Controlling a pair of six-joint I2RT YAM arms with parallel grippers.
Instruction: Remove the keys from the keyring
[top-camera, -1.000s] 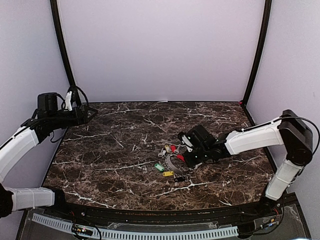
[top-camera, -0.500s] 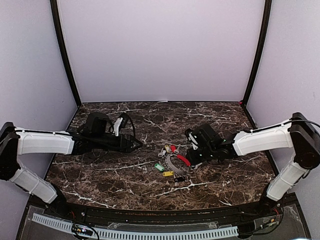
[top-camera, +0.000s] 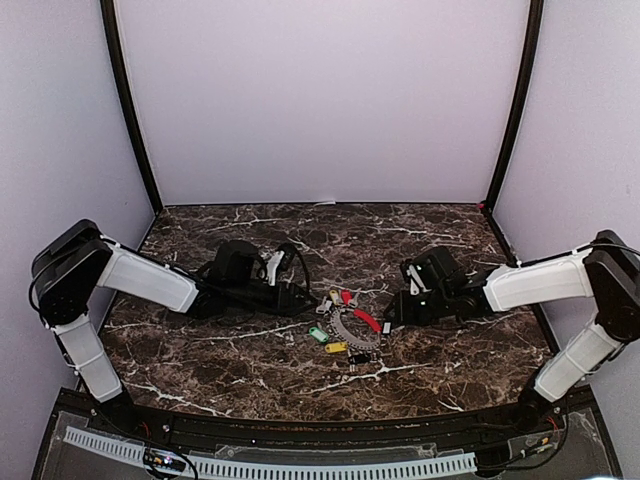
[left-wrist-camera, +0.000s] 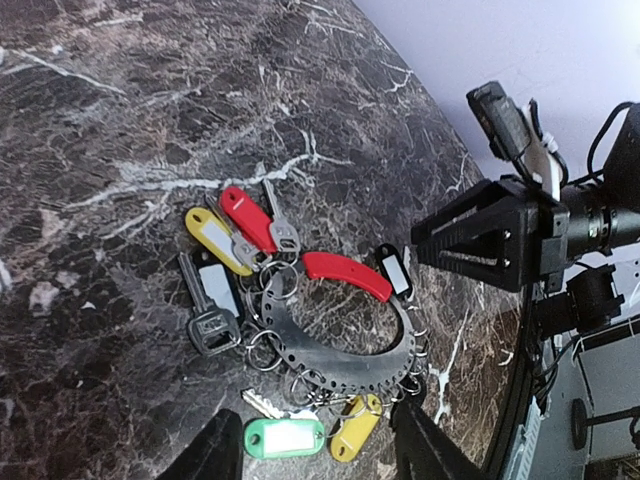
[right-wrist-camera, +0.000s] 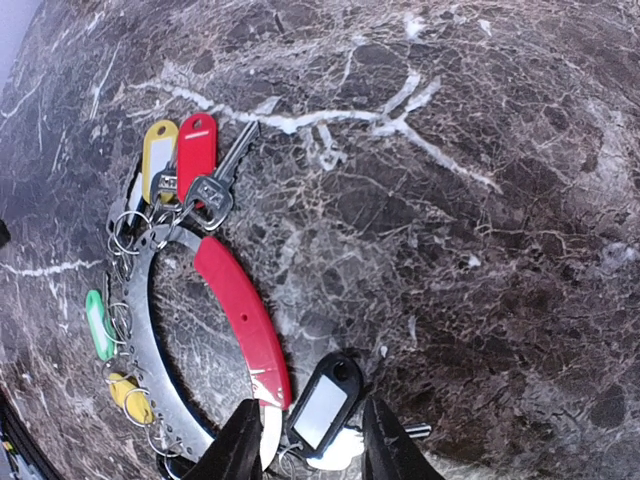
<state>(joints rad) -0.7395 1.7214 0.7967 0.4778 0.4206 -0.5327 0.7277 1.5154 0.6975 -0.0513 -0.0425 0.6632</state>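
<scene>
- A grey perforated metal keyring with a red segment (top-camera: 350, 325) lies flat near the middle of the dark marbled table (top-camera: 200, 350). The small keys (left-wrist-camera: 247, 218) with their coloured tags all hang on it.
- The left gripper (top-camera: 303, 298) hovers just beside it, jaws apart, holding nothing.
- The right gripper (top-camera: 392, 318) is low on the other side. Its jaws stand apart around a black-framed tag (right-wrist-camera: 322, 405), and I think it is not clamped.
- To me this is the approach step. Next, one gripper must pin the ring while the other pinches a single key.
</scene>
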